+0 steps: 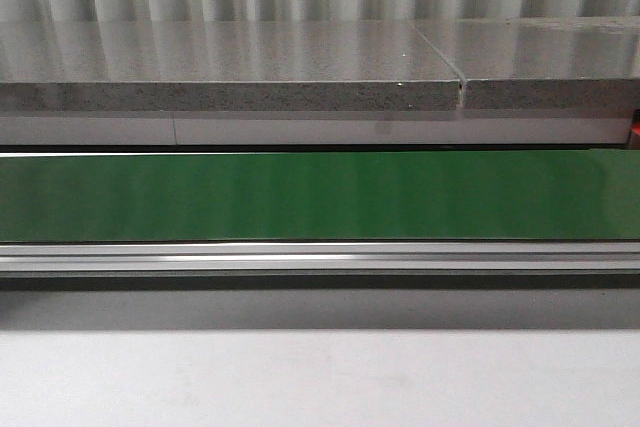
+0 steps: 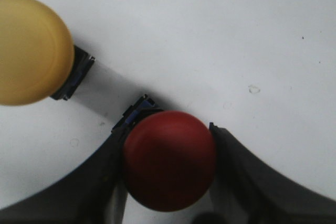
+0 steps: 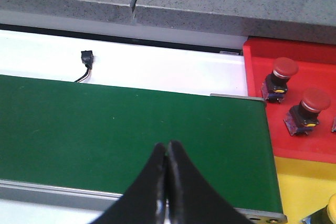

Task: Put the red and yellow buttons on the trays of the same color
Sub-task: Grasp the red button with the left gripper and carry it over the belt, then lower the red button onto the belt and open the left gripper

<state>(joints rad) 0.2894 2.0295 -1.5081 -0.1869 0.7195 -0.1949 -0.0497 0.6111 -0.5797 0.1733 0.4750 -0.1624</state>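
In the left wrist view a red button [image 2: 169, 167] with a domed cap stands on a white surface between the two dark fingers of my left gripper [image 2: 164, 132], which is closing on it. A yellow button [image 2: 29, 50] stands close by on the same surface, untouched. In the right wrist view my right gripper [image 3: 167, 145] is shut and empty above the green belt [image 3: 105, 124]. Beyond the belt's end lies a red tray [image 3: 252, 72] holding two red buttons [image 3: 281, 77] [image 3: 307, 109]. A yellow tray [image 3: 299, 187] adjoins it, with a yellow cap [image 3: 331, 211] at its edge. No gripper shows in the front view.
The green conveyor belt [image 1: 320, 197] runs across the front view with an aluminium rail [image 1: 320, 259] along its near side. A grey stone slab [image 1: 230, 67] lies behind it. A small black connector with wires [image 3: 85, 59] sits on the white strip behind the belt.
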